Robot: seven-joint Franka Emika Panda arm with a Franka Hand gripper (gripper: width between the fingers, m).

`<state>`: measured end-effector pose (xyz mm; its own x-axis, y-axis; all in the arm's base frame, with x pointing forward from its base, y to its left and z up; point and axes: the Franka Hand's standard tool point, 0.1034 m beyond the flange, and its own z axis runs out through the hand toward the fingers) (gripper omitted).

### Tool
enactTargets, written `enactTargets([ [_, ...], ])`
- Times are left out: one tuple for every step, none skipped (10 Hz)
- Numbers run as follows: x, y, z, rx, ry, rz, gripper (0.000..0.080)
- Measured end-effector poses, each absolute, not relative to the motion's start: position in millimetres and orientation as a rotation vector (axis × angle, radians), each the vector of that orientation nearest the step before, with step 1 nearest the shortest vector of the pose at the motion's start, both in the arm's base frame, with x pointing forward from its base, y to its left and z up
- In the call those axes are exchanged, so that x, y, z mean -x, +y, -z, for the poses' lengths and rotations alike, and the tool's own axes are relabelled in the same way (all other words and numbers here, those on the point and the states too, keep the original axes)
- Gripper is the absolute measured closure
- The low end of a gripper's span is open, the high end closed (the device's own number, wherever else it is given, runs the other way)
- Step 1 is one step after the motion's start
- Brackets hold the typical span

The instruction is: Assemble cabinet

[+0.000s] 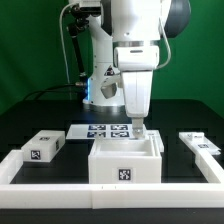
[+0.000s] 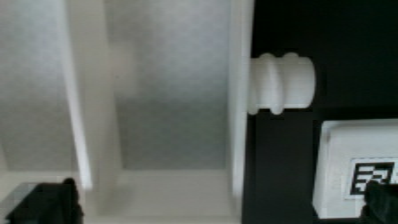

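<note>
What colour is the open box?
White cabinet box, black-and-white tag in front; clearest in exterior view.

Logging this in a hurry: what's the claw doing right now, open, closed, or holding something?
Claw: open; it sits low at the cabinet rear wall, and its fingertips are apart.

Marker board [image 1: 95,131] lies on black table [image 1: 65,168]; green backdrop [image 1: 30,50].

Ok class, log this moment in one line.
gripper: low at cabinet far wall | grip: open | loose panels: lying apart
</note>
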<state>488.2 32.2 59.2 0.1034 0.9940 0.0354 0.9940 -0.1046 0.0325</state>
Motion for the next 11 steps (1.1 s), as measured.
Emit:
enactTargets([
  [-486.1,32.7,-53.8,-2.338,2.101,-0.075,0.0001],
  [-483.7,33.0,-48.5,-2.343,2.104,-0.067,0.0001],
  [-480.1,33.2,-42.3,-2.352,2.109,-0.054,0.0001],
  [-478.1,33.4,-37.5,-2.356,2.112,-0.048,0.0001],
  [-476.8,33.9,-31.0,-2.36,2.113,-0.047,0.0001],
  [-477.0,34.3,-24.6,-2.372,2.111,-0.038,0.0001],
  [-477.4,34.6,-24.7,-2.381,2.101,-0.039,0.0001],
  [-477.2,34.2,-24.6,-2.382,2.099,-0.038,0.0022],
  [-477.0,34.1,-24.5,-2.383,2.099,-0.038,0.0152],
  [-477.0,33.9,-24.5,-2.383,2.099,-0.037,0.0152],
  [-476.9,33.8,-24.5,-2.383,2.099,-0.037,0.0347],
])
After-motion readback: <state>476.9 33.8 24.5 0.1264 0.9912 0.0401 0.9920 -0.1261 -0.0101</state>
